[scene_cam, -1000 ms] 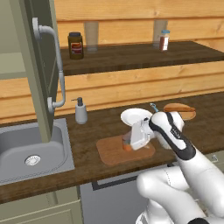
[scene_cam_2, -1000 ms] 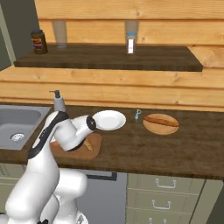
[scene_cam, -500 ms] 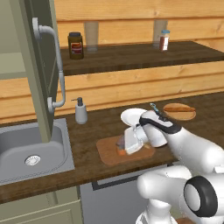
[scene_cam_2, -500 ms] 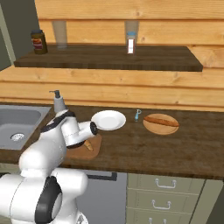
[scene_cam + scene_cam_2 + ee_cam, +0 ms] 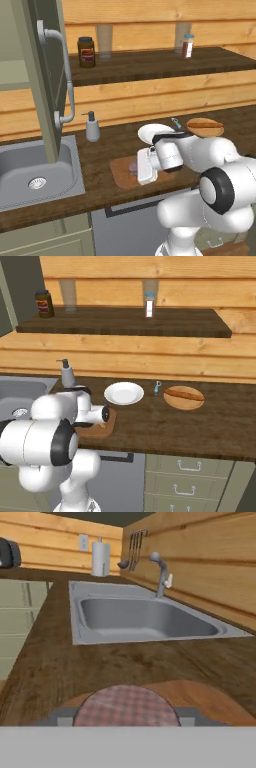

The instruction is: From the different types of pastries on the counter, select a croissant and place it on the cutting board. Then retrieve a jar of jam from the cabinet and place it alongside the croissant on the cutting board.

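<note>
One claw: the claw point(image 5: 134, 169) lies level over the cutting board point(image 5: 120, 175), pointing toward the sink; its jaws flank a jam jar point(image 5: 126, 706) with a red checked lid, seen close at the bottom of the hand view; whether they press on it I cannot tell.
Jam jar: on the cutting board, between the finger tips, mostly hidden by the hand in the left base view.
Cutting board: round-cornered, brown, flat on the dark wood worktop point(image 5: 200, 426) near its front edge, just right of the sink point(image 5: 30, 170).
Croissant: cannot make one out on the board; the arm covers much of it.
White plate point(image 5: 124, 392): on the worktop behind the board, toward the wall.
Wooden plate point(image 5: 184, 397): right of the white plate, carrying a long brown pastry point(image 5: 185, 394).
Small blue-handled item point(image 5: 157, 387): between the two plates.
Soap dispenser point(image 5: 92, 127): by the wall, beside the sink.
Shelf point(image 5: 150, 59): above the worktop, holding a dark jar point(image 5: 86, 51) at left and a small shaker point(image 5: 187, 46) at right.
Cabinet door point(image 5: 47, 75): open, at left, with a grey handle.
Faucet point(image 5: 161, 574): behind the sink in the hand view.
</note>
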Motion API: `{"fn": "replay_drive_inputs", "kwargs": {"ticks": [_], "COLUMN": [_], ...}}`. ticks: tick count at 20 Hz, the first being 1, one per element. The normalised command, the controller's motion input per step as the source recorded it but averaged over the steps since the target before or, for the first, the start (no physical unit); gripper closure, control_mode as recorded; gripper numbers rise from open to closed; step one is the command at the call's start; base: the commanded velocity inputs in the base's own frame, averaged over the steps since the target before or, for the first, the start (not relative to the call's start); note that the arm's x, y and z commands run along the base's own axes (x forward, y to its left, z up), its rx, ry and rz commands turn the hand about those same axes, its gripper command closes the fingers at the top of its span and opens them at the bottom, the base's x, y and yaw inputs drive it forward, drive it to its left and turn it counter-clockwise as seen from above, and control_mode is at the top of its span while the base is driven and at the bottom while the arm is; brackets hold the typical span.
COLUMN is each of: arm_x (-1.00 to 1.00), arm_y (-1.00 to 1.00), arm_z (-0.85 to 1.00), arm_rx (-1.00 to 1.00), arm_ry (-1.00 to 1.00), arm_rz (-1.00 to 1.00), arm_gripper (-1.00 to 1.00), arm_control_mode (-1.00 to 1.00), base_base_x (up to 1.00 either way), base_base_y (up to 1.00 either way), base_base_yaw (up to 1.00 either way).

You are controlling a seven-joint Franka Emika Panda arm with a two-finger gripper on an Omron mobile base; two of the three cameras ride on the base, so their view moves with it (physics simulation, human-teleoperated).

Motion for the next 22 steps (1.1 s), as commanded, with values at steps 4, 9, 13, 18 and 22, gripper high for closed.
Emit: {"fn": "replay_drive_inputs", "kwargs": {"ticks": [4,9,13,18,22], "arm_x": [0.20,0.27,0.01,0.00,-0.01], "arm_y": [0.08,0.04,0.00,0.00,0.00], "arm_z": [-0.45,-0.35,-0.22,0.00,0.13], "arm_rx": [0.00,0.04,0.11,0.12,0.02], "arm_ry": [-0.14,-0.01,0.00,0.01,0.00], "arm_rz": [0.00,0.00,0.00,0.02,0.00], "arm_gripper": [1.00,-1.00,-1.00,-1.00,-1.00], "arm_control_mode": [-1.00,-1.00,-1.00,-1.00,-1.00], "base_base_x": [0.00,0.00,0.00,0.00,0.00], "base_base_y": [0.00,0.00,0.00,0.00,0.00], "base_base_yaw": [0.00,0.00,0.00,0.00,0.00]}}
